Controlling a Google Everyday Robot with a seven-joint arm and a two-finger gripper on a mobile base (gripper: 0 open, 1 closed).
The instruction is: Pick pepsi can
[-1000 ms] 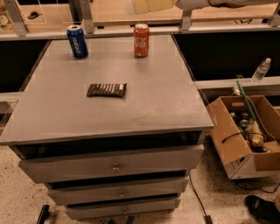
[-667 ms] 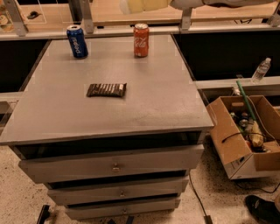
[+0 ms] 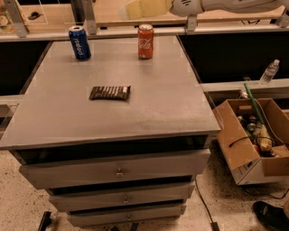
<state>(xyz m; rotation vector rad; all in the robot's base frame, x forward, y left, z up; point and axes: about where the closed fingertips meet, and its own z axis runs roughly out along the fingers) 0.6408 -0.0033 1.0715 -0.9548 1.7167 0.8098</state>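
The pepsi can [image 3: 79,43], dark blue with white lettering and a silver top, stands upright at the far left of the grey cabinet top [image 3: 149,103]. A red Coca-Cola can [image 3: 145,41] stands upright to its right, near the far middle. My gripper [image 3: 135,9], pale yellow on the end of a white arm [image 3: 226,5], reaches in from the top right. It is above and behind the red can, well to the right of the pepsi can, and touches neither.
A dark snack bar [image 3: 109,93] lies flat on the cabinet top. The cabinet has three drawers [image 3: 118,171]. An open cardboard box [image 3: 250,140] of clutter sits on the floor at the right, with a water bottle [image 3: 270,72] behind it. A rail runs along the back.
The arm and gripper have moved a little to the left along the top edge. The cans and the snack bar have not moved.
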